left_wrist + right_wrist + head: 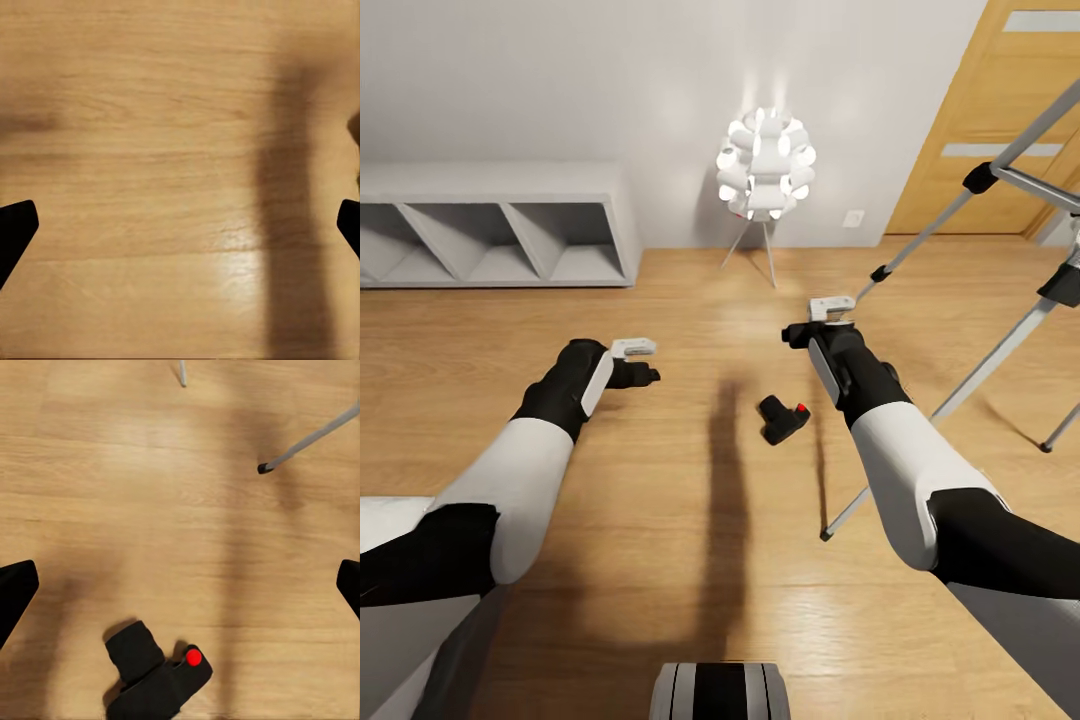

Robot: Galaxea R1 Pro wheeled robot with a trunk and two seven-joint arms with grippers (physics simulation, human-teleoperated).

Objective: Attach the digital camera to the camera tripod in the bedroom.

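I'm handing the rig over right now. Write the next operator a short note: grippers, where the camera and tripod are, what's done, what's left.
Left gripper: open, empty, over bare wood floor.
Right gripper: open, empty, above the floor near the digital camera.
The camera lies on the floor between the arms, red button up.
Camera tripod: standing at right, by the wooden door.
Done: nothing grasped.
Left: pick up the camera, probably with the right gripper, and mount it on the tripod.

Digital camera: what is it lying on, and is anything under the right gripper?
The digital camera lies on the bare wood floor. Below the open right gripper is floor; the camera sits off-centre. The camera's underside is hidden.
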